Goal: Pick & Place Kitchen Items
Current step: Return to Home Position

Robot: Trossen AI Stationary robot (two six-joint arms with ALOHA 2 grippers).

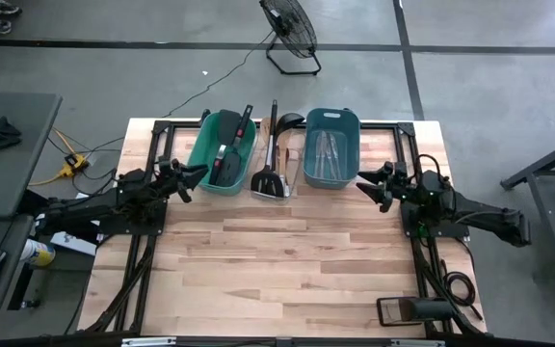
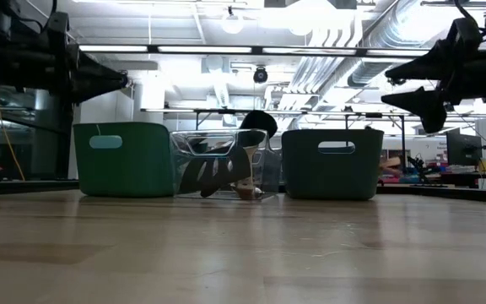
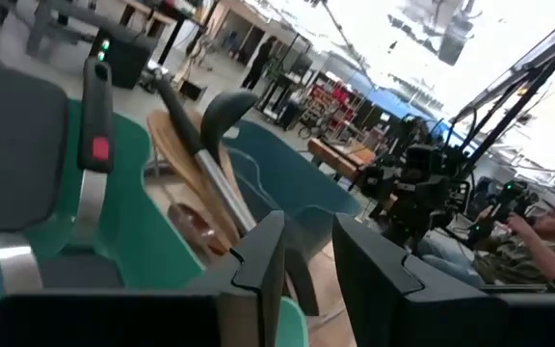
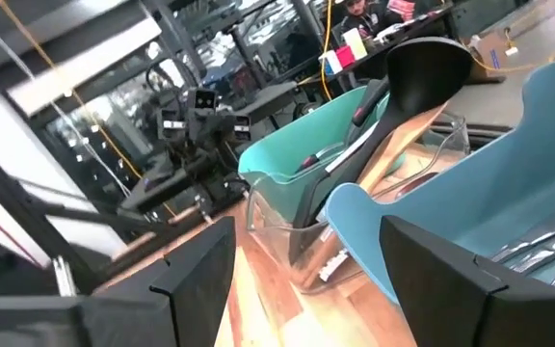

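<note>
Kitchen items [image 1: 270,159] lie binned: the black ladle [image 1: 288,120] and slotted spatula [image 1: 268,181] in the clear bin [image 1: 261,145], red-handled spatulas [image 1: 227,159] in the green bin [image 1: 200,154] left of it, silver cutlery [image 1: 328,154] in the blue bin [image 1: 310,166] right of it. All look light, stiff and slick; mid-handle suits best. The left gripper [image 1: 198,175] and right gripper [image 1: 364,185] hover short of the clear bin, jaws apart, empty.

A pale wooden table [image 1: 287,260] fills the lower middle of the high view. Along its upper edge sit three bins side by side: green bin [image 1: 198,149] left, clear bin [image 2: 189,145] centre, blue bin [image 1: 331,115] right.
</note>
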